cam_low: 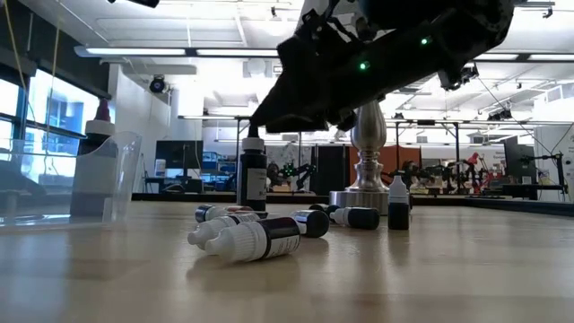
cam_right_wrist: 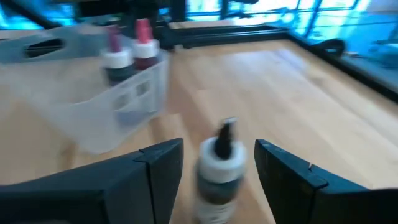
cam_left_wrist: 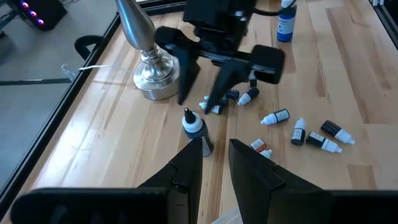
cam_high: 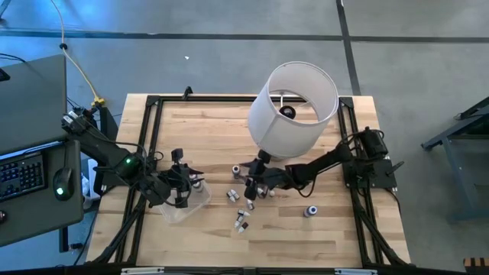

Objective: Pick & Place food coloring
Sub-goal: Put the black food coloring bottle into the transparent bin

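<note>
Wooden table (cam_high: 306, 244) edged by a black frame. Toward the back, a lamp with a big white lampshade (cam_high: 294, 107) on a silver base (cam_left_wrist: 155, 78), overhanging the right arm and close behind the bottles. Near the front left, a clear plastic tub (cam_high: 183, 208) holding two pink-capped food coloring bottles (cam_right_wrist: 127, 56). Left gripper (cam_left_wrist: 215, 146) at the tub, fingers narrowly apart, nothing between them. Right gripper (cam_left_wrist: 196, 106) low over mid-table, fingers about half open either side of an upright dark-capped bottle (cam_left_wrist: 193, 127), a gap showing on each side in the right wrist view. Around it, loose bottles (cam_low: 251, 240) lying scattered on the wood, crowding the approach. Well apart to the right, one blue-capped bottle (cam_high: 310, 211).
</note>
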### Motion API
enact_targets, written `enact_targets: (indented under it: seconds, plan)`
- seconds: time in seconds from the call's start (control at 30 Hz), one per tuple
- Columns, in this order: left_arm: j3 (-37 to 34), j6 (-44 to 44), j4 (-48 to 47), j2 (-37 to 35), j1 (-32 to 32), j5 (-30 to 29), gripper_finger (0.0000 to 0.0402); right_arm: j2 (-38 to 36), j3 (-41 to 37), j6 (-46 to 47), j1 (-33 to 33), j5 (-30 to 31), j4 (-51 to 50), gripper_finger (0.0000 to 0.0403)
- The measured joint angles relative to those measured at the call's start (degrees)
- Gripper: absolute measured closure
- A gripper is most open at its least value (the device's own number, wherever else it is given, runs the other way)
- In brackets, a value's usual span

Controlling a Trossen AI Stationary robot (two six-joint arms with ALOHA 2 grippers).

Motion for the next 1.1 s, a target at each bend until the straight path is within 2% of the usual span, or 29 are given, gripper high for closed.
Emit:
enact_targets:
  seconds: [0.1, 0.3, 0.63, 0.9, 1.1]
  plan:
    - [0.00, 0.06, -0.06, 0.00, 0.00, 0.00, 0.0325, 0.00, 0.00, 0.14, -1.42, 0.17, 0.34, 0.0211]
    - [0.00, 0.24, -0.39, 0.00, 0.00, 0.00, 0.0325, 0.00, 0.00, 4.84, -4.51, -8.95, 1.33, 0.0211]
    - [0.00, 2.03, -0.39, 0.00, 0.00, -0.02, 0.0325, 0.66, 0.00, 3.89, -4.81, -9.39, 0.50, 0.0211]
    - [0.04, 2.15, -0.39, 0.00, 0.00, -0.12, 0.0325, 3.39, 0.09, 1.41, -4.81, -10.14, 4.59, 0.0211]
    - [0.04, 2.15, -0.39, 0.00, 0.00, -0.09, 0.0325, 3.50, 0.07, -1.69, -4.81, -9.70, 5.62, 0.0251]
